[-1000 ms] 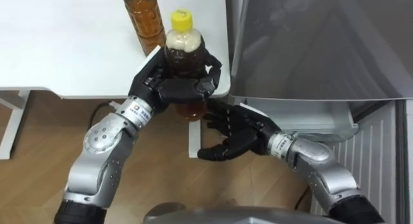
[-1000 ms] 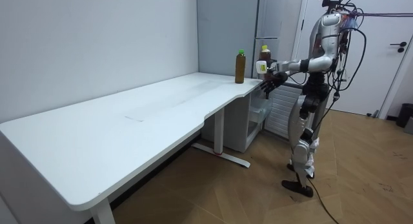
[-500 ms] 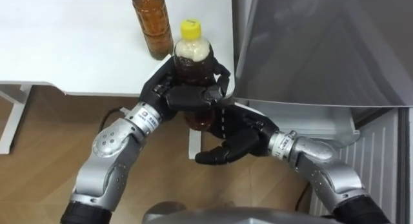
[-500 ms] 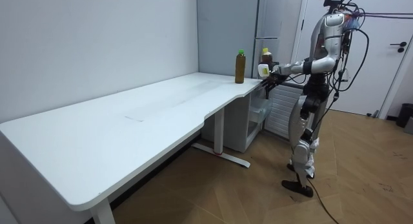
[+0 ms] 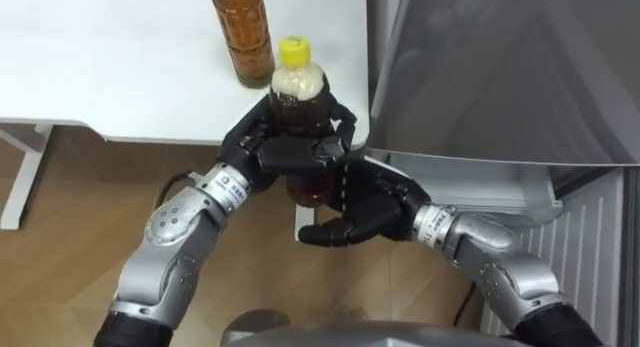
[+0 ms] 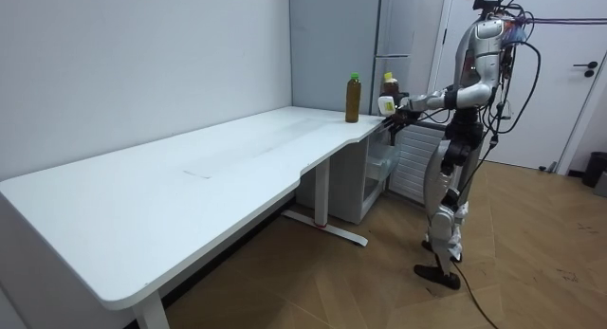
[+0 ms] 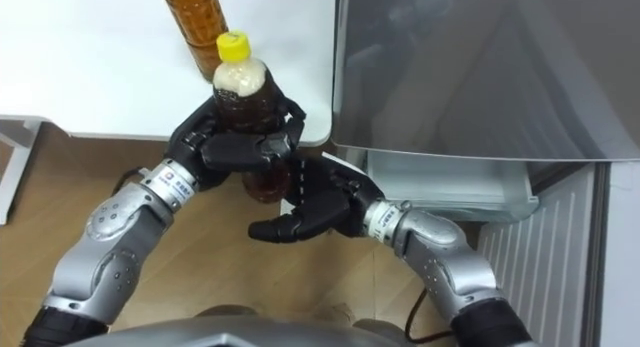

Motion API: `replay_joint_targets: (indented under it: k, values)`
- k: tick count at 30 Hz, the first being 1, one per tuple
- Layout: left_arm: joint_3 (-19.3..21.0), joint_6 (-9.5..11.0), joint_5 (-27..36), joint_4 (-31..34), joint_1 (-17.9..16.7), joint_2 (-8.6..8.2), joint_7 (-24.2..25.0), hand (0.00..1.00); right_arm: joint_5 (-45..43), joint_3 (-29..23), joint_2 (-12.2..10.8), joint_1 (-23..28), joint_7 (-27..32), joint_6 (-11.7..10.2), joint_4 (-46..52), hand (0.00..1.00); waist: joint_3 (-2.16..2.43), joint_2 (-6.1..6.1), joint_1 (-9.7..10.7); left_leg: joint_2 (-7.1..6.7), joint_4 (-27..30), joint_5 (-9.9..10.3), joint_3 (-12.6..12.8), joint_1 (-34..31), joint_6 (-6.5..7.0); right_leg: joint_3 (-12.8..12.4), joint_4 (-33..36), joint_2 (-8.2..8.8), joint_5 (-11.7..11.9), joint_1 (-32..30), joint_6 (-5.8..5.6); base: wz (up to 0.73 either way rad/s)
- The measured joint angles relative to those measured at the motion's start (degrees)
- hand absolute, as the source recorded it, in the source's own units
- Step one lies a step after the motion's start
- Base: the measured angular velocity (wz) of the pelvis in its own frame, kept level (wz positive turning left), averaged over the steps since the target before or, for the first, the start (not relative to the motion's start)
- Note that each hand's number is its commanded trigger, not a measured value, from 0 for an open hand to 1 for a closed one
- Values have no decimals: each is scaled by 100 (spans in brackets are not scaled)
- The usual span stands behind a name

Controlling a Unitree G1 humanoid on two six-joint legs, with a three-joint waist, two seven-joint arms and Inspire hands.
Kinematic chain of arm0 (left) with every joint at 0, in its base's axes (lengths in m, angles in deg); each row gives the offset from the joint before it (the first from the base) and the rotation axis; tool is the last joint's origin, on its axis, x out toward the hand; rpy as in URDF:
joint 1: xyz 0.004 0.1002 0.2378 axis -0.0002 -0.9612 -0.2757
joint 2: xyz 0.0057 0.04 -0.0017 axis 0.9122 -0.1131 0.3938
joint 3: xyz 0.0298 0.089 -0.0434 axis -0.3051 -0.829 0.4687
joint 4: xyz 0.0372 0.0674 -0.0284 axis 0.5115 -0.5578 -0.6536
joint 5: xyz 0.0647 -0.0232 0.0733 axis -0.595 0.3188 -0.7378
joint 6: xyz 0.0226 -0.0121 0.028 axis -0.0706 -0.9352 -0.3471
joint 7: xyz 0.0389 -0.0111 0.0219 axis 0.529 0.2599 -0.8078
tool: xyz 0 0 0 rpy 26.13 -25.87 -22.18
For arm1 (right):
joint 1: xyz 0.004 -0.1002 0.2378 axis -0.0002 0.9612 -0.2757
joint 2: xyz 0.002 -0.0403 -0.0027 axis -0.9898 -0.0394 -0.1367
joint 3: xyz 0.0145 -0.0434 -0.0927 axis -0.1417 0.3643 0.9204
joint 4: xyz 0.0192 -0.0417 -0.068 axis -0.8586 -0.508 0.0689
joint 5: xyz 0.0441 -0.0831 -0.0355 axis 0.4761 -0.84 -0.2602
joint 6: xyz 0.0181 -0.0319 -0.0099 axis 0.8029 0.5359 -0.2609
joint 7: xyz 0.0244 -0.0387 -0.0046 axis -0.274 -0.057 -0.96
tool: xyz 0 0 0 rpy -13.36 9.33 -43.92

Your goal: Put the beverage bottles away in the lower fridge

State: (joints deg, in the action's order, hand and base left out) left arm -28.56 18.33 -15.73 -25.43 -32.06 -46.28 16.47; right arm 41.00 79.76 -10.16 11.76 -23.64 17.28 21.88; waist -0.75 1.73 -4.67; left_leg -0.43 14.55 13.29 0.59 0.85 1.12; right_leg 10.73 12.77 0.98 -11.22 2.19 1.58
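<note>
Fingers (image 5: 338,127) and thumb of the left hand (image 5: 262,147) are curled tight round the middle of the yellow-capped tea bottle (image 5: 299,95), gripping it firmly. This bottle is held upright, or nearly so, clear of the white table (image 5: 120,67), just off the table's corner and close beside the grey fridge (image 5: 500,67). Its dark liquid shows above and below the gripping hand, with a pale band just under the cap.

Beneath it sits the right hand (image 5: 368,209), palm turned up and fingers loosely spread, holding nothing. It lies just under and beside the bottle's base; whether it touches the base I cannot tell.

A second tea bottle (image 5: 245,32) stands upright on the table near the same corner, a little behind the held one and apart from both hands. In the room view its cap is green (image 6: 353,78).

Below the fridge's grey front, a pale ledge (image 5: 480,187) juts out behind the right forearm, and a white ribbed panel (image 5: 590,257) stands to the right of it. A wooden floor (image 5: 60,247) lies under everything.

In the room view the robot stands upright on the floor at the table's far end, facing the table's corner by the fridge, with both arms reaching forward at about chest height. A white door (image 6: 588,82) is at the room view's right.
</note>
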Motion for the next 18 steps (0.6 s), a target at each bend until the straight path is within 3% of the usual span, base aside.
replay_joint_targets:
  k: [5, 6, 7, 8, 14, 18]
  values:
    - [-159, 60, 101, -288, -1, 124, 56, 100, -22, 105, 56, 3, 48, 196, -35, 0, -2, 8, 7, 3, -1, -4, -10, 39, 8, 6, 8, 3, -1, 43, -1, 0]
    - [-178, 60, 100, -307, -1, 130, 56, 100, -22, 119, 71, 3, 48, 218, -35, 58, -2, 11, 7, 3, -2, -4, -10, 37, 8, 6, 10, 3, -1, 40, -1, 0]
    - [-207, 58, 100, -343, -1, 142, 61, 100, -22, 144, 97, 2, 52, 251, -35, 92, -2, 15, 6, 1, -3, -4, -10, 28, 8, 6, 18, 3, -1, 34, -1, 0]
    - [-246, 56, 100, -353, -1, 172, 61, 100, -22, 168, 118, 3, 62, 275, -35, 100, -1, 23, 6, -7, -5, -4, -9, 13, 9, 6, 29, 3, -2, 25, -1, 0]
    - [-424, 56, 101, -388, 0, 325, 221, 100, -22, 318, 208, 2, 276, 319, -35, 100, 19, 85, 1, -15, 20, -6, -8, -31, 12, 7, 56, 12, -6, -30, -3, 0]
    - [-612, 57, 100, -387, 1, 334, 322, 100, -27, 373, 227, 2, 412, 350, -35, 100, 20, 88, -5, -21, 20, -8, -7, -32, 14, 7, 82, 16, -10, -58, -11, 0]
